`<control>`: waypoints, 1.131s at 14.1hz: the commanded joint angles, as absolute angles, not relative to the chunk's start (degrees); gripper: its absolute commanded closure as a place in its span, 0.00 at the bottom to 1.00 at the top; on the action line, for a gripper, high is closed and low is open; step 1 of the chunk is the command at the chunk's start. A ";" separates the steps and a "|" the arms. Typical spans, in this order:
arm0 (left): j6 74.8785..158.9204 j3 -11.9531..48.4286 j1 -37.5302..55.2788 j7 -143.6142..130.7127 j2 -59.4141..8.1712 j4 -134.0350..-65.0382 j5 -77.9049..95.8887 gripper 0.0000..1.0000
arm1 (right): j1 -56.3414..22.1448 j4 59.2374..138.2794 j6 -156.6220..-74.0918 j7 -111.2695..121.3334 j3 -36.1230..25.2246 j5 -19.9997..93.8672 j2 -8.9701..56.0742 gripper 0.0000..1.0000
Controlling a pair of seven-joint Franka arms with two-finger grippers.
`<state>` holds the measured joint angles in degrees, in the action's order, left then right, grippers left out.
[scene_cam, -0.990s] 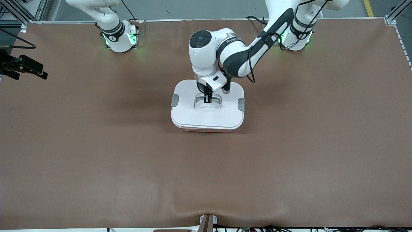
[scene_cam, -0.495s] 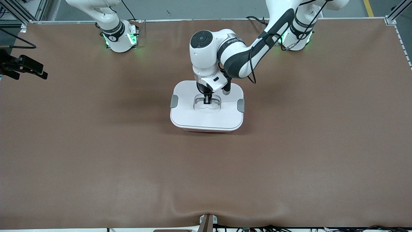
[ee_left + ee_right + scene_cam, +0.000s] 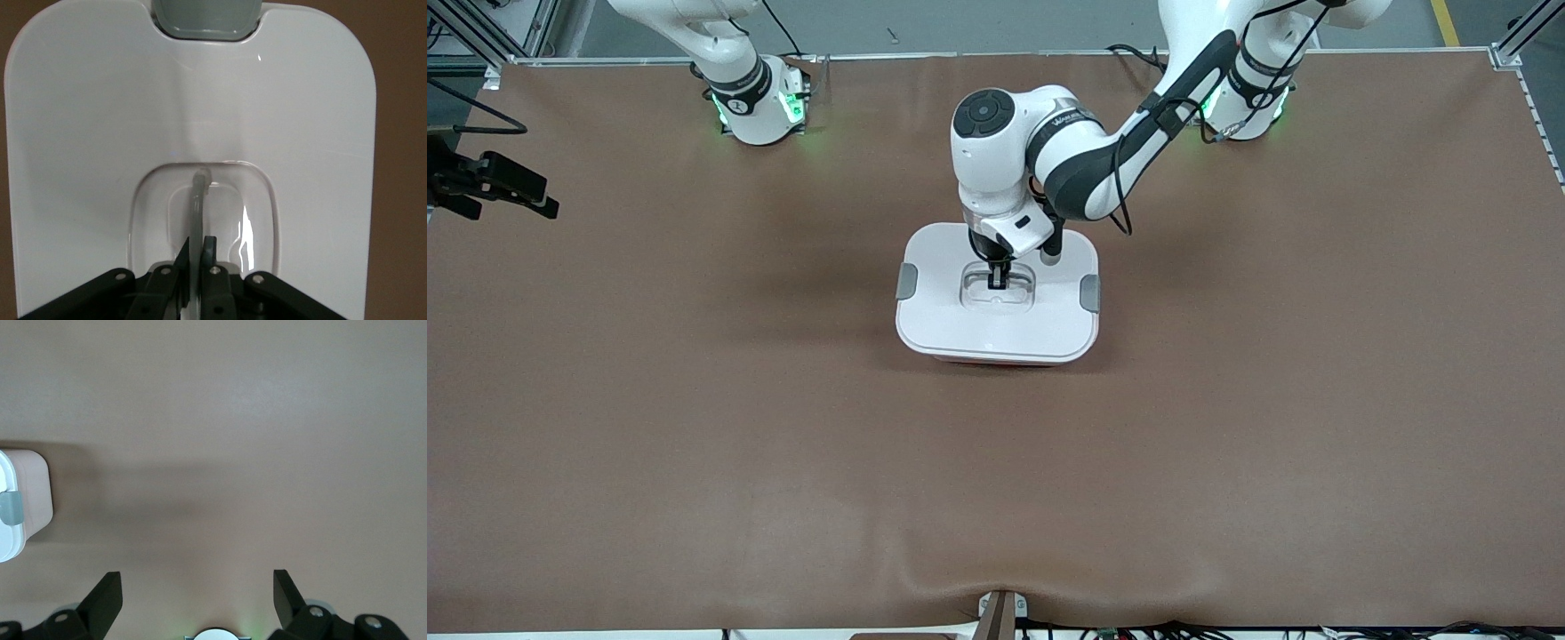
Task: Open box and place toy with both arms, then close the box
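The box (image 3: 960, 320) stands mid-table, a white lid with a grey clip (image 3: 906, 280) at each end over a thin strip of pink base (image 3: 996, 361). My left gripper (image 3: 997, 279) points straight down into the lid's recessed centre. In the left wrist view the left gripper (image 3: 199, 250) is shut on the clear handle (image 3: 198, 200) of the lid (image 3: 100, 133). My right gripper (image 3: 198, 587) hangs open over bare mat near its arm's base, with a corner of the box (image 3: 33, 493) off to one side. The toy is out of view.
A brown mat (image 3: 694, 400) covers the table. A black clamp (image 3: 489, 182) juts in at the right arm's end. The two arm bases (image 3: 756, 102) (image 3: 1240, 102) stand along the table's edge farthest from the front camera. A small bracket (image 3: 1000, 613) sits at the nearest edge.
The left gripper has stayed at the same height with the lid's handle in it. The lid has stayed with it, and less of the pink base shows under it. The right arm has not moved.
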<state>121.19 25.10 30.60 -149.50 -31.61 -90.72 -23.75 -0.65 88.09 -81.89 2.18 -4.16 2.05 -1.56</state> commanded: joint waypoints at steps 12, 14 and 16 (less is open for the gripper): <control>121.46 24.96 30.23 -148.97 -31.55 -93.34 -25.14 1.00 | -0.18 88.77 -81.56 1.76 -3.78 1.49 -2.46 0.00; 121.55 24.96 30.32 -148.97 -31.81 -93.34 -25.14 1.00 | -0.09 88.77 -81.56 1.84 -3.78 1.58 -2.46 0.00; 121.64 24.96 30.67 -149.50 -32.08 -93.43 -25.22 1.00 | -0.09 88.77 -81.65 1.85 -3.78 1.58 -2.46 0.00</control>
<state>121.20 25.01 30.52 -149.39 -31.77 -91.48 -23.93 -0.65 88.11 -81.82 2.18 -4.24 2.05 -1.56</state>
